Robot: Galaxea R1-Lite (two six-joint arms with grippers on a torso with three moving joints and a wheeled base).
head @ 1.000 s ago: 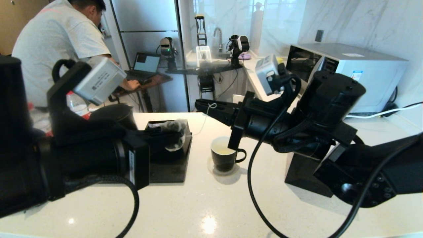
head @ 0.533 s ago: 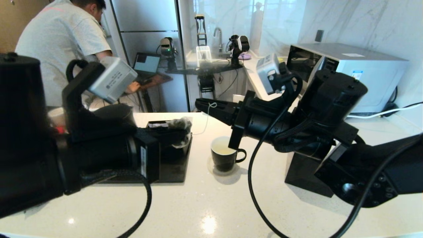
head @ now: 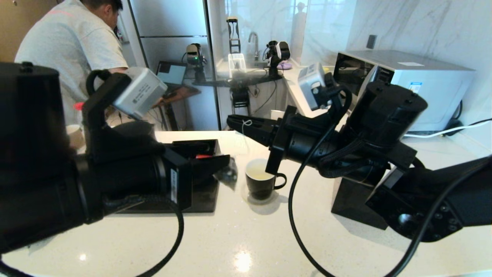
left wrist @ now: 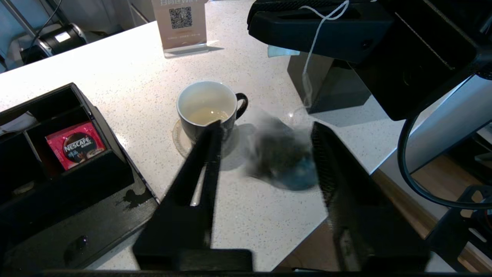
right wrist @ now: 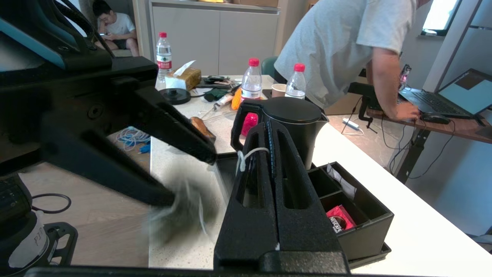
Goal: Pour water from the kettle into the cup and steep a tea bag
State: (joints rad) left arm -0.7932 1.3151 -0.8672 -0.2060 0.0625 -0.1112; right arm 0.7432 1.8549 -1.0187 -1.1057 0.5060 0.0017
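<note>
My right gripper (head: 231,121) is shut on the white string (left wrist: 312,46) above and behind the cup (head: 261,181). The tea bag (left wrist: 280,161) hangs from that string as a grey blur, low beside the cup on its left, between the spread fingers of my open left gripper (head: 223,151); whether it touches a finger I cannot tell. The black cup (left wrist: 207,103) stands on a round coaster and holds pale water (left wrist: 207,115). The black kettle (right wrist: 296,123) stands left of the organiser box, mostly hidden by my left arm in the head view.
A black organiser box (head: 200,194) with a red Nescafé packet (left wrist: 75,145) sits left of the cup. A black block (head: 355,204) stands to the cup's right, a microwave (head: 419,82) behind it. A person (head: 73,42) leans at the back left, near red-capped bottles (right wrist: 251,80).
My left gripper has opened and let go of the tea bag, which has swung from the box toward the cup on its string. The left arm shifted right; the right gripper stayed put.
</note>
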